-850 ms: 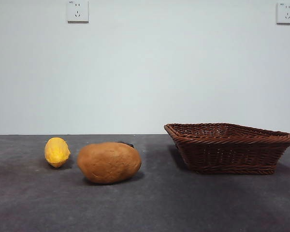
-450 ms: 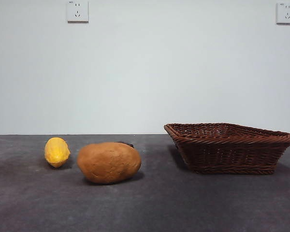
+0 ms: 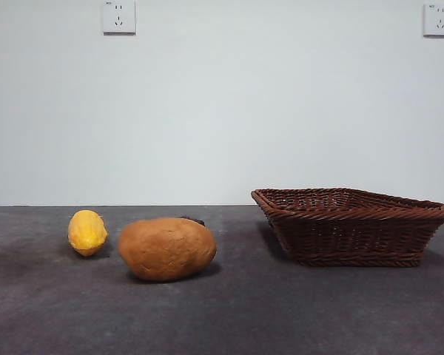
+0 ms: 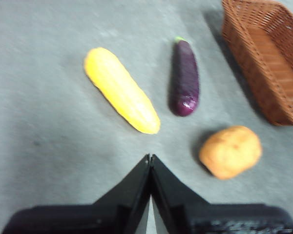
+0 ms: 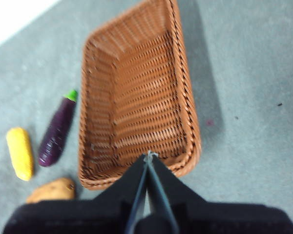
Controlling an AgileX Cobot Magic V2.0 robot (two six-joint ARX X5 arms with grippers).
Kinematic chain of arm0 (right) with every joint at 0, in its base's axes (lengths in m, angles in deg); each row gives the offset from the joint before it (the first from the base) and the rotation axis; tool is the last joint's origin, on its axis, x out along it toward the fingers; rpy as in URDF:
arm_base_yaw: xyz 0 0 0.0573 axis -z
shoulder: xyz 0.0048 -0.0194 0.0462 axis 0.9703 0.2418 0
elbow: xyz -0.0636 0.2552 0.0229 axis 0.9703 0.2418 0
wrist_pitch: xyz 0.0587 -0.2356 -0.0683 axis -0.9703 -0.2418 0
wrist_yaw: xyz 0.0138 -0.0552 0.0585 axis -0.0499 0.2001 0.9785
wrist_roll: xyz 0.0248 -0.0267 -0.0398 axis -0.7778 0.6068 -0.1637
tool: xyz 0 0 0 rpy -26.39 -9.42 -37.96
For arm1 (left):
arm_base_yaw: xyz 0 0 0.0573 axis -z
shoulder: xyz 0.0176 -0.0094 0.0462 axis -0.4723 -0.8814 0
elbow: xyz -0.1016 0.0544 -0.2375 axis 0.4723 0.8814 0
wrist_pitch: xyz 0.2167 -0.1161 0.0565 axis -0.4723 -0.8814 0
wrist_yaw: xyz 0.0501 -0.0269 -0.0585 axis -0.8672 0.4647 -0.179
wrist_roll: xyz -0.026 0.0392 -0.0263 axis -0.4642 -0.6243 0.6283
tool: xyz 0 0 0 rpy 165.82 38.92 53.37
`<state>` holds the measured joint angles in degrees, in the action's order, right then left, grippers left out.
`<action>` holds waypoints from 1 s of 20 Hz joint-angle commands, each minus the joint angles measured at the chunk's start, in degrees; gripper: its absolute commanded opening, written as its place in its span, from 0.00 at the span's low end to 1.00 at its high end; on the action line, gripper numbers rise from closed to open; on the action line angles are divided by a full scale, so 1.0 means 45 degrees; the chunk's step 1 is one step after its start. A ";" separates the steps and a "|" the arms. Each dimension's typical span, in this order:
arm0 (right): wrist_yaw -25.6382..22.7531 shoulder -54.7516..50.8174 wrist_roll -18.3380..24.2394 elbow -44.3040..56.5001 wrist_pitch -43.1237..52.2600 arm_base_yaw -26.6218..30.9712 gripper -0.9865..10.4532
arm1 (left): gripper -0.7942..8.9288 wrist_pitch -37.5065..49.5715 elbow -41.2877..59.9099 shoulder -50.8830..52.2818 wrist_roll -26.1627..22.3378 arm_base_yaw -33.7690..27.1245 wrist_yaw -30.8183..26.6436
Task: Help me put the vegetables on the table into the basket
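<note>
Left wrist view: the clenched left gripper (image 4: 150, 158) is being lowered off to the side of the corn (image 4: 121, 89), still well above the table.

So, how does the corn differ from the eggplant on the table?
The corn is bright yellow and long; the eggplant is dark purple, shorter, with a green stem end. From above, the corn lies at a slant to the eggplant and farther from the basket. Both lie flat on the table, untouched.
</note>
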<state>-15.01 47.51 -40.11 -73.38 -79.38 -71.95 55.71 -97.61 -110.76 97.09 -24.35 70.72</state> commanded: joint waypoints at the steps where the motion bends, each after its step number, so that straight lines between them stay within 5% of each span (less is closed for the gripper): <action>1: 0.0034 0.0957 0.0743 -0.0695 -0.0413 -0.0019 0.09 | 0.08 -0.0097 -0.0301 -0.0447 0.0248 -0.0024 0.0335; 4: 0.0126 0.2356 0.1287 -0.1681 -0.1001 -0.0092 0.13 | 0.08 -0.0714 -0.0947 -0.1268 0.0277 -0.0024 0.0816; 8: 0.0126 0.4313 0.1792 -0.3011 -0.1700 -0.0364 0.54 | 0.08 -0.2064 -0.2195 -0.2608 0.0170 -0.0024 0.0967; 20: -0.0855 1.0516 0.3376 -0.8223 -0.4663 -0.1175 0.55 | 0.08 -0.3968 -0.4197 -0.4920 -0.0267 -0.0010 0.1569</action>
<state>-18.55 94.06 -26.40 -109.99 -100.32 -77.13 37.94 -116.60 -132.57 96.65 -24.35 77.53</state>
